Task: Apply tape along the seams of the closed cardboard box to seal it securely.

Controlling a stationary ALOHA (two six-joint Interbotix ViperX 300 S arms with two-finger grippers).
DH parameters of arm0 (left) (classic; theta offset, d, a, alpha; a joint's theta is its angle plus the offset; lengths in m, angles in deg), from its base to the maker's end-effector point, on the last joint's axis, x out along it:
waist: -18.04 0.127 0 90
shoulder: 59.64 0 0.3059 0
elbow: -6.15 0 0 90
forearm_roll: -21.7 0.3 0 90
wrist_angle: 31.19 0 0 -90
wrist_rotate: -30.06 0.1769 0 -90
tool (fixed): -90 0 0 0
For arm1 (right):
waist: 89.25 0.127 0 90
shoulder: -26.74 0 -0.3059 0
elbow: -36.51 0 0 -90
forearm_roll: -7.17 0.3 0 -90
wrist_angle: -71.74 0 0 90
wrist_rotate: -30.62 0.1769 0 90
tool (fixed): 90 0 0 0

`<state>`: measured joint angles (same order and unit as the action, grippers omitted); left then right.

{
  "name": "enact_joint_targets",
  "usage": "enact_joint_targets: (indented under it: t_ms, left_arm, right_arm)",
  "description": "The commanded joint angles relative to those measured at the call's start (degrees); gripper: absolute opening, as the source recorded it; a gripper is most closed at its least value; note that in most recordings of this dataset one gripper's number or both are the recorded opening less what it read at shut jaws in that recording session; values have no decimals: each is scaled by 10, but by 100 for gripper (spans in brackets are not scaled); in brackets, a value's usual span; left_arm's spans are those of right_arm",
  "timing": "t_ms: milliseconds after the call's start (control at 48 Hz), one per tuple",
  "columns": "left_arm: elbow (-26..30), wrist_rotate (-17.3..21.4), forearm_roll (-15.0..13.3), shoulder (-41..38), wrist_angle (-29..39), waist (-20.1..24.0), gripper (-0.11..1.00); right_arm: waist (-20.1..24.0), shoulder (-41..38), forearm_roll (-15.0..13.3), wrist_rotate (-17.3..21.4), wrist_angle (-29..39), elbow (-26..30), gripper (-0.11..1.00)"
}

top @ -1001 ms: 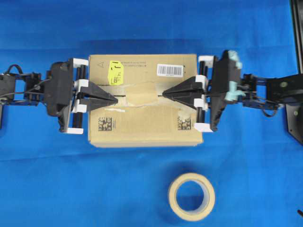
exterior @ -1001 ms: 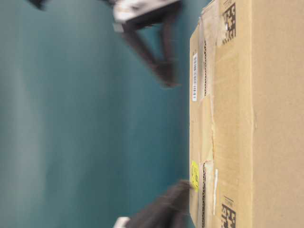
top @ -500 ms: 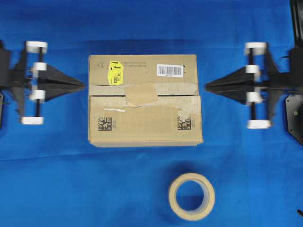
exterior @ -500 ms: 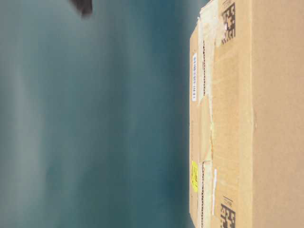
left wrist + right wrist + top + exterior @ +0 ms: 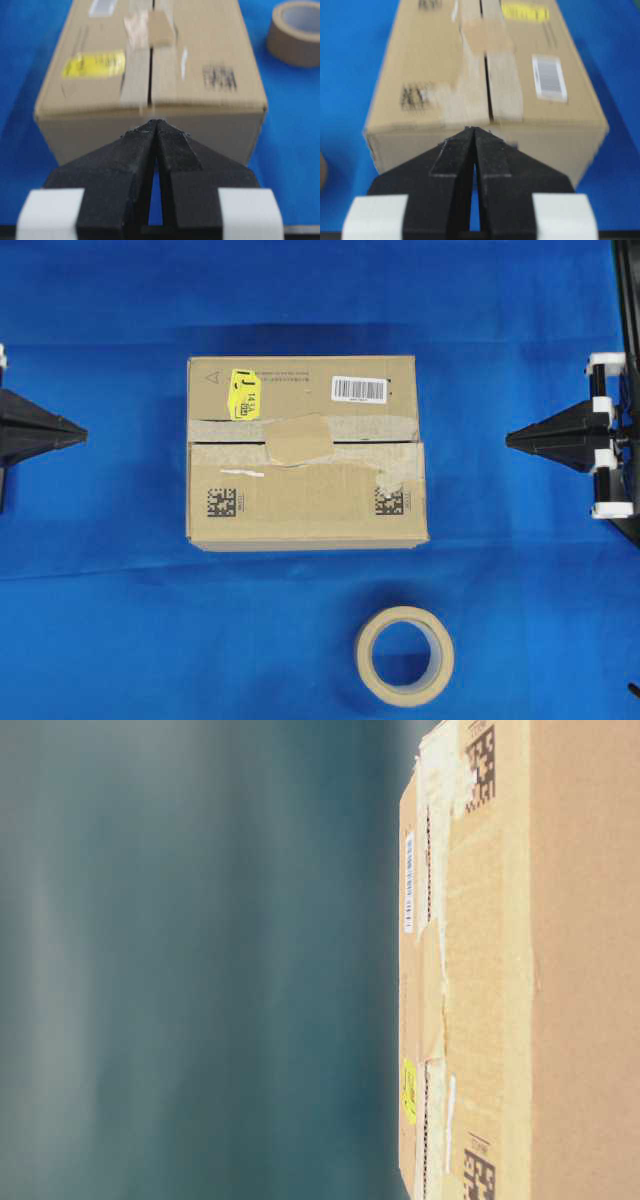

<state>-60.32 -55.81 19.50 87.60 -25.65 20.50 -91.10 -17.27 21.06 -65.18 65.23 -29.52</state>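
Observation:
The brown cardboard box (image 5: 300,505) sits mid-table with a yellow sticker and a white barcode label on top. A short tan piece of tape (image 5: 299,438) lies stuck across the middle of the seam (image 5: 375,441), between pale old tape strips. My left gripper (image 5: 80,430) is shut and empty at the far left edge, well clear of the box. My right gripper (image 5: 510,439) is shut and empty at the far right. In the left wrist view the shut fingertips (image 5: 155,121) point at the box end and seam (image 5: 151,70). The right wrist view shows the same from the other end (image 5: 473,129).
The beige tape roll (image 5: 404,614) lies flat on the blue cloth in front of the box, also seen in the left wrist view (image 5: 285,47). Blue cloth surrounds the box on all sides. A dark frame post (image 5: 628,300) stands at the far right.
Both grippers, which rested shut on the box top beside the tape piece, have pulled back outward to the table's left and right edges. The tape piece stays on the seam.

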Motion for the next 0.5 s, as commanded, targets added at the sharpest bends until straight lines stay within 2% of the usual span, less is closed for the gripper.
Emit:
enact_joint_targets:
  t_ms: [0,271,480]
  left_arm:
    - [1,-7,-1,11,4,2,0]
    - [0,-9,-1,10,7,2,0]
    - [1,-9,-1,10,7,2,0]
  right_arm:
    - [-8,-11,4,2,-19,-7,-2]
    - [-9,-54,9,4,-45,-24,-2]
    - [-9,-49,9,4,-46,-22,-2]
